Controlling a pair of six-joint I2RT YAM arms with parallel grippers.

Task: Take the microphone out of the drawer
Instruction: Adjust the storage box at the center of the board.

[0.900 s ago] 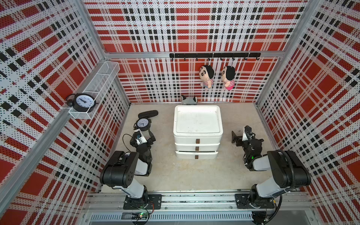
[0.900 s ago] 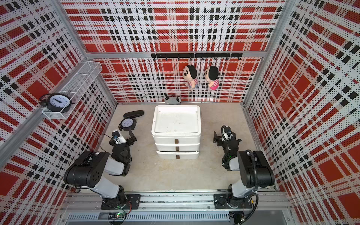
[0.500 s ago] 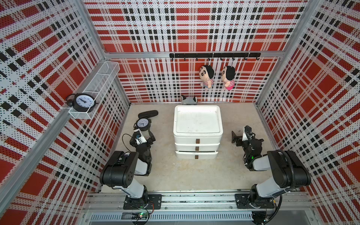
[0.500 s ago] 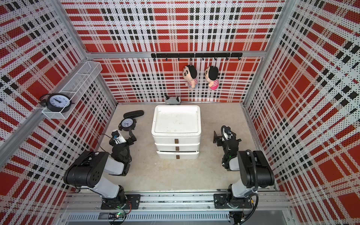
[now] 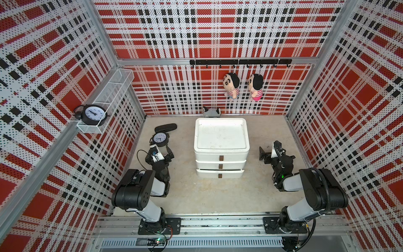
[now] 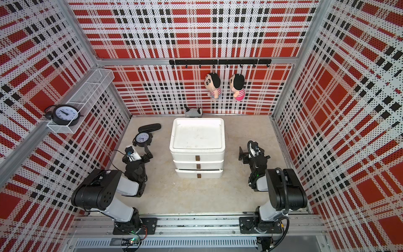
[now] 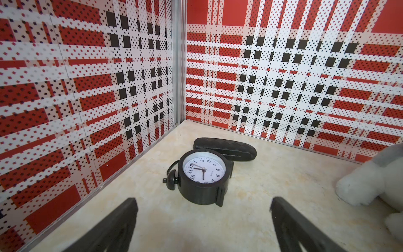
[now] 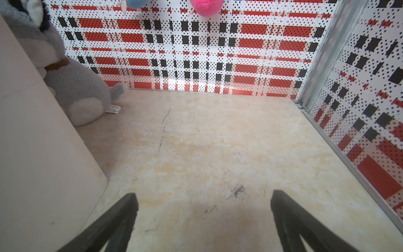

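A: Start from above. Where is the microphone?

B: Out of sight. In both top views the white drawer unit [image 5: 221, 162] stands mid-desk [image 5: 196, 196] with three drawers, each with a small brown pull. The bottom drawer [image 5: 219, 173] sits a little forward of the two above it, with a dark slit over it. Nothing inside shows, so I cannot tell which drawer holds the microphone.

A: And the arms?

B: The left gripper [image 5: 160, 149] is low near the left wall, spread, pointing at a black alarm clock [image 5: 161, 139] lying face up, with a black oblong case [image 5: 165, 127] just beyond. The right gripper [image 5: 264, 155] is on the unit's other side, also spread and pinching nothing. In a top view a second clock [image 6: 65, 114] sits in a white wire basket [image 6: 91, 87] on the wall. A striped doll [image 6: 213, 86] and a pink-bottomed doll [image 6: 237, 88] hang from a black hook rail [image 6: 218, 62]. A grey plush [image 6: 193, 112] lies behind the unit.

A: Any writing up there?

B: Only the clock numerals, too small to read.

A: Left wrist?

B: The fingers [image 7: 122, 218] stand wide apart over bare desk, with the alarm clock [image 7: 202, 174] just ahead. Its white dial reads 1 through 12, and a tiny word on the face is illegible. The case lies right behind it.

A: Right wrist?

B: The fingers [image 8: 122, 218] are spread over scuffed desk. The unit's plain side [image 8: 43, 152] is close by. The grey plush [image 8: 76, 87] wears a brown collar, and its white sewn tag [image 8: 113, 108] carries print too fine to read.
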